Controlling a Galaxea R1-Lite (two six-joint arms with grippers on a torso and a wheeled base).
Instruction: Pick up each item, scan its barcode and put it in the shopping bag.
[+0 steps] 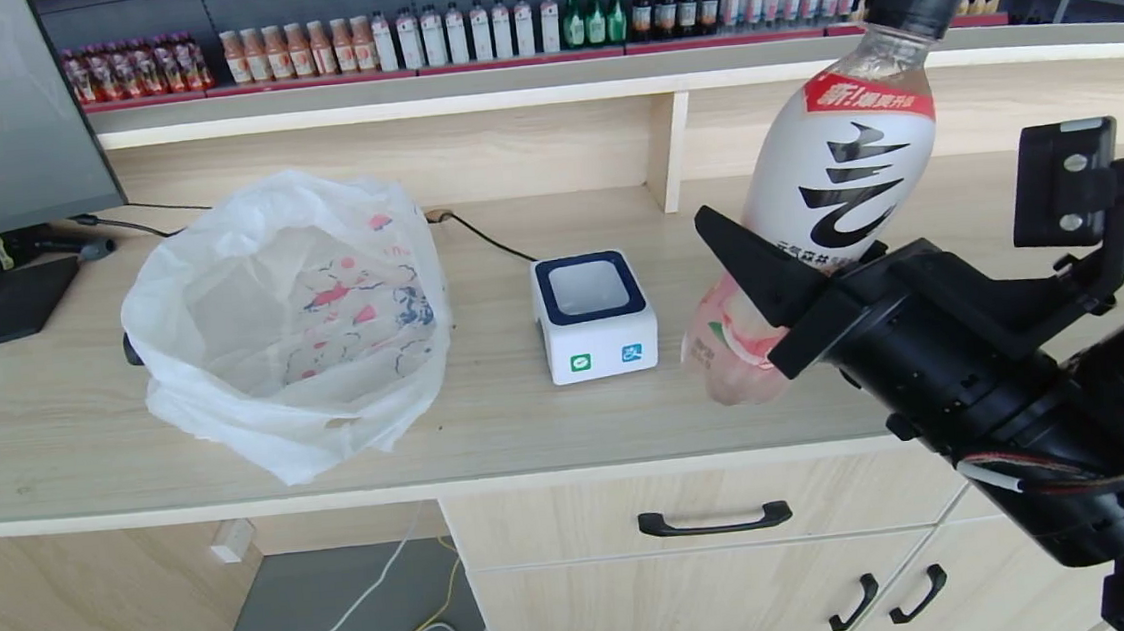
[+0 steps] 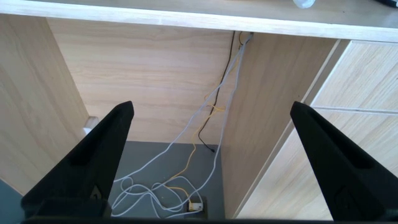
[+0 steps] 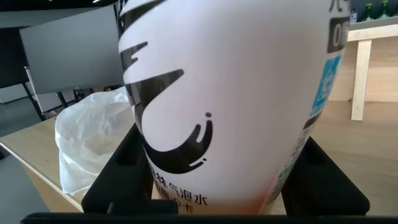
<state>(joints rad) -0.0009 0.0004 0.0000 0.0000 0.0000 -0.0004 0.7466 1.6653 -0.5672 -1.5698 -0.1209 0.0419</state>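
— Where is the bottle (image 1: pixel 833 184) just now?

— In the right gripper (image 1: pixel 770 279), above the counter (image 1: pixel 49 426). The fingers are closed against its lower half, one on each side; the right wrist view shows them pressed to the label.

— How does it lie?

— Tilted. In the head view its long axis runs from the base at 7 o'clock to the black cap at 1 o'clock.

— And the scanner (image 1: pixel 594 315)?

— At 9 o'clock from the bottle's base, near but not touching, with its window facing up. The shopping bag (image 1: pixel 291 317) stands open farther along at 9 o'clock, beyond the scanner.

— So which arm should scan?

— The right, I'd judge: it has the bottle and is the nearer one. The left gripper (image 2: pixel 211 162) hangs below the counter edge, its fingers spread wide with nothing between them.

— Is the barcode facing the window?

— I cannot tell where the barcode sits.
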